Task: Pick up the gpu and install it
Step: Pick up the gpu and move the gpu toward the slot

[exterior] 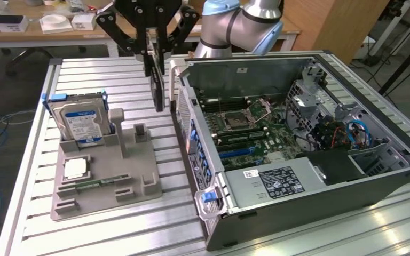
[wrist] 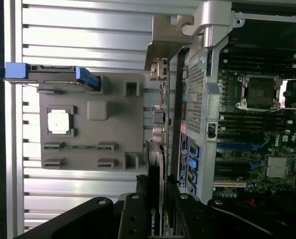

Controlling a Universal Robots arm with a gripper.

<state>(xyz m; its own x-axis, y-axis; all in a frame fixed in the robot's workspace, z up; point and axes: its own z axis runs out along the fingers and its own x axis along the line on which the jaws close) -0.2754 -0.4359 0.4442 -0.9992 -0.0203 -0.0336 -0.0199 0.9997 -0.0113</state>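
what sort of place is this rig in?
Likely a robotics lab or workshop: slotted aluminium bench, an open PC tower beside a grey parts fixture, cluttered wooden desk behind, and the gripper holding the gpu.

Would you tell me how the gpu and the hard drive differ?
The gpu hangs in the air, gripped by the tool, while the hard drive sits slotted in the grey holder. The gpu looks dark and thin; the hard drive is silver with a blue label. Both are upright.
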